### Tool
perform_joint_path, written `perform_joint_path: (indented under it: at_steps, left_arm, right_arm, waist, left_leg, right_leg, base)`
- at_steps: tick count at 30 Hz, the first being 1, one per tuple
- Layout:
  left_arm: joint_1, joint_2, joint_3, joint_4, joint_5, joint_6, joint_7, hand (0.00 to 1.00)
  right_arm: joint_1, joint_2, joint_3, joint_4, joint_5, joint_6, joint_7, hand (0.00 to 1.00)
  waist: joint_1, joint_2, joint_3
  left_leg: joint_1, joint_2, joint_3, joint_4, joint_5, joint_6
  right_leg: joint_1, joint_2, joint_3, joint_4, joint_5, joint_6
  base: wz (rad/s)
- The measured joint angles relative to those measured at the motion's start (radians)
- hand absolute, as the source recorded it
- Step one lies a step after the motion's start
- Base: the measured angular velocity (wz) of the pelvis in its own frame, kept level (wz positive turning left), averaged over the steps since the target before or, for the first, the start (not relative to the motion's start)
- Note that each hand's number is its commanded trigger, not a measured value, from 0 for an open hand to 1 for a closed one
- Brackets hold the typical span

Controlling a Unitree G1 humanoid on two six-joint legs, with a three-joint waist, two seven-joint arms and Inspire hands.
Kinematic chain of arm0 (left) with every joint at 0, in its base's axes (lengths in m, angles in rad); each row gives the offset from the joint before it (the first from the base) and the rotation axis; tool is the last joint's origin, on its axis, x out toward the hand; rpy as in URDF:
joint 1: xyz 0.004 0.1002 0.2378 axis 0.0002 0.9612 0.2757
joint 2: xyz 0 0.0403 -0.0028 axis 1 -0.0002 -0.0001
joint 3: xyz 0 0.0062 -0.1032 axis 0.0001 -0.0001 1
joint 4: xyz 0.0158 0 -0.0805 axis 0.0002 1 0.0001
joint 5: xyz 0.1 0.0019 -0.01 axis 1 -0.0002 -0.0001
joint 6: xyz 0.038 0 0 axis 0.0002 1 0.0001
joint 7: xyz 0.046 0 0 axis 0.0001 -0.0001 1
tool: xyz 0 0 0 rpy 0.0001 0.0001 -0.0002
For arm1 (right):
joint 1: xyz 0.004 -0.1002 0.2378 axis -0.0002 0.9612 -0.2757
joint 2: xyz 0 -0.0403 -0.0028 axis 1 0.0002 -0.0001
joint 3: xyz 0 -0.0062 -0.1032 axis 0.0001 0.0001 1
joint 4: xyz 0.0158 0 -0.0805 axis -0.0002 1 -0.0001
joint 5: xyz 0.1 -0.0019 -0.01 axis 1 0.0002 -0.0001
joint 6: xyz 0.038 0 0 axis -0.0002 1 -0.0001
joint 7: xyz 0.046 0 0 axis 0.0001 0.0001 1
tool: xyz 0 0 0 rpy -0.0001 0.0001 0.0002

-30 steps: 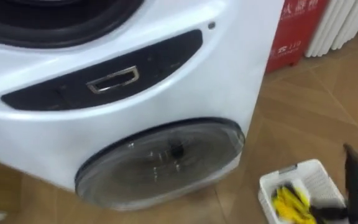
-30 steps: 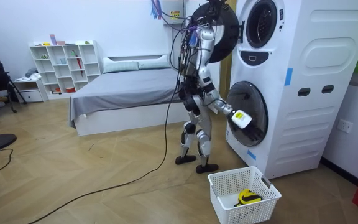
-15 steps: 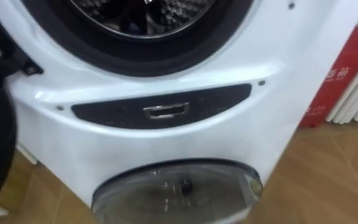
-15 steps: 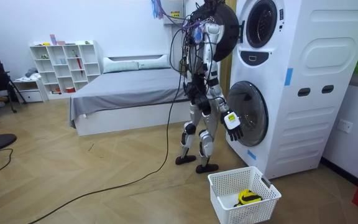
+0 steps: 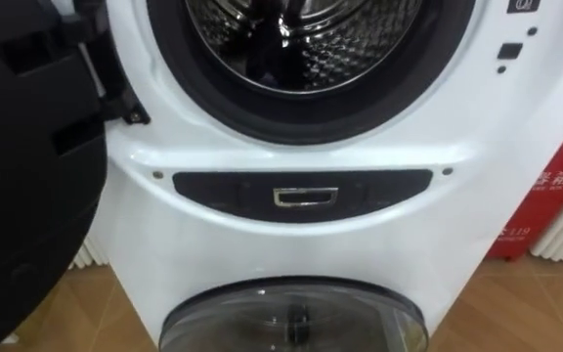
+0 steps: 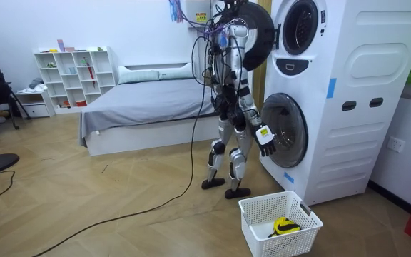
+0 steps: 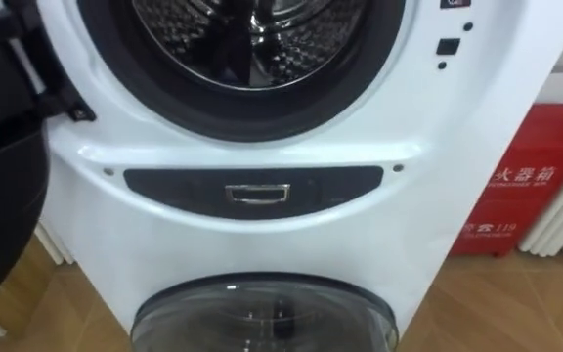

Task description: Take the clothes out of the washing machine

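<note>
The robot stands upright close before the stacked washing machine point(image 6: 348, 93). In the eye views its upper drum point(image 5: 311, 39) gapes at 12 o'clock, the black door point(image 5: 27, 176) is swung open at 9 o'clock, and the closed lower door point(image 5: 291, 318) sits at 6 o'clock. The right hand point(image 6: 265, 137) hangs beside that lower door, fingers relaxed, holding nothing. A yellow cloth point(image 6: 285, 226) lies in the white basket point(image 6: 259, 210) on the floor point(image 6: 120, 214), at 5 o'clock from its feet in the room view.

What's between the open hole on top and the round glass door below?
A long dark panel with a small silver slot, on the washer's white front, seen in both eye views.
</note>
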Motion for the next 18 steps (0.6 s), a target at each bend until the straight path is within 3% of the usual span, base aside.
perform_joint_path:
  at_steps: [3, 10, 13, 15, 16, 17, 18]
  left_arm:
    - [0.009, -0.008, 0.029, -0.001, 0.034, 0.0, 0.02, 0.0]
    - [0.046, -0.009, 0.065, 0.006, 0.088, 0.009, 0.043, 0.0]
    - [0.076, 0.002, 0.084, 0.001, 0.208, 0.031, 0.046, 0.0]
    - [0.079, 0.003, 0.094, -0.001, 0.271, 0.059, 0.045, 0.0]
    - [0.079, 0.002, 0.093, 0.0, 0.285, 0.065, 0.044, 0.0]
    - [0.084, -0.006, 0.093, 0.0, 0.304, 0.071, 0.041, 0.0]
    - [0.085, -0.01, 0.092, 0.0, 0.309, 0.079, 0.036, 0.0]
  right_arm:
    - [0.027, 0.0, -0.001, -0.001, 0.021, 0.0, 0.0, 0.0]
    - [0.035, 0.0, -0.001, -0.001, 0.021, 0.0, 0.0, 0.0]
    - [0.038, 0.0, -0.002, -0.018, -0.007, 0.015, 0.006, 0.0]
    - [0.029, 0.0, -0.002, -0.03, -0.066, 0.023, 0.011, 0.0]
    - [0.026, -0.001, -0.002, -0.03, -0.081, 0.023, 0.014, 0.0]
    - [0.014, -0.006, -0.002, -0.027, -0.105, 0.024, 0.019, 0.0]
    - [0.0, -0.011, -0.002, -0.022, -0.117, 0.023, 0.02, 0.0]
  waist:
    - [0.012, 0.002, -0.0077]
    - [0.016, 0.001, -0.0074]
    - [0.026, 0.004, -0.007]
    - [0.038, -0.002, -0.0087]
    - [0.04, -0.004, -0.008]
    - [0.044, -0.001, -0.0079]
    - [0.043, 0.005, -0.0067]
  left_leg:
    - [0.012, 0.002, 0.0, 0.001, -0.004, -0.001]
    - [0.019, 0.011, -0.007, 0.011, -0.013, -0.009]
    - [0.013, 0.033, -0.007, 0.072, -0.055, -0.02]
    - [-0.039, 0.053, -0.005, 0.233, -0.097, -0.038]
    - [-0.071, 0.058, -0.009, 0.304, -0.097, -0.039]
    - [-0.127, 0.069, -0.019, 0.443, -0.09, -0.043]
    - [-0.181, 0.08, -0.039, 0.565, -0.065, -0.048]
  right_leg:
    - [0.012, 0.002, -0.001, 0.0, -0.001, -0.002]
    - [0.025, 0.008, -0.014, 0.002, -0.009, -0.015]
    - [0.03, 0.025, -0.017, 0.026, -0.038, -0.029]
    - [-0.001, 0.031, -0.019, 0.092, -0.073, -0.045]
    - [-0.004, 0.028, -0.023, 0.102, -0.077, -0.048]
    - [-0.003, 0.026, -0.032, 0.117, -0.085, -0.056]
    - [-0.003, 0.026, -0.034, 0.131, -0.096, -0.062]
  base:
    - [0.01]
    - [0.03]
    - [0.0]
    - [-0.1]
    - [-0.18]
    - [-0.2]
    - [-0.18]
